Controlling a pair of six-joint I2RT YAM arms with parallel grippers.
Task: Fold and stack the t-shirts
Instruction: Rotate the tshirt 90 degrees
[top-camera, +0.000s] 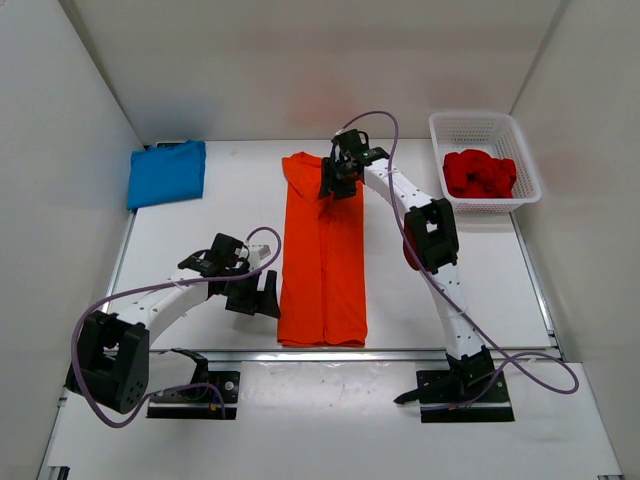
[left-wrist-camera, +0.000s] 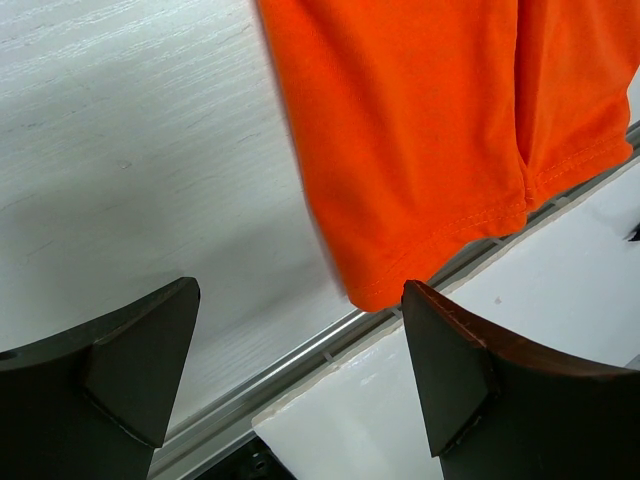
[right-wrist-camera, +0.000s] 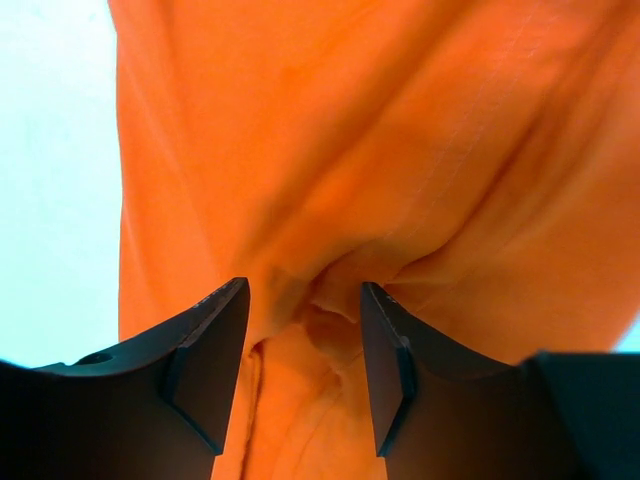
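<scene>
— What are you built from?
— My arms are white tubes with black blocky joints, and a lilac cable loops along each.
— And the claws?
— My left gripper and right gripper carry dark wedge fingers.

white table, blue shirt, orange shirt, basket

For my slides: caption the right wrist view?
Right gripper open over a bunched fold of the orange t-shirt.
</scene>
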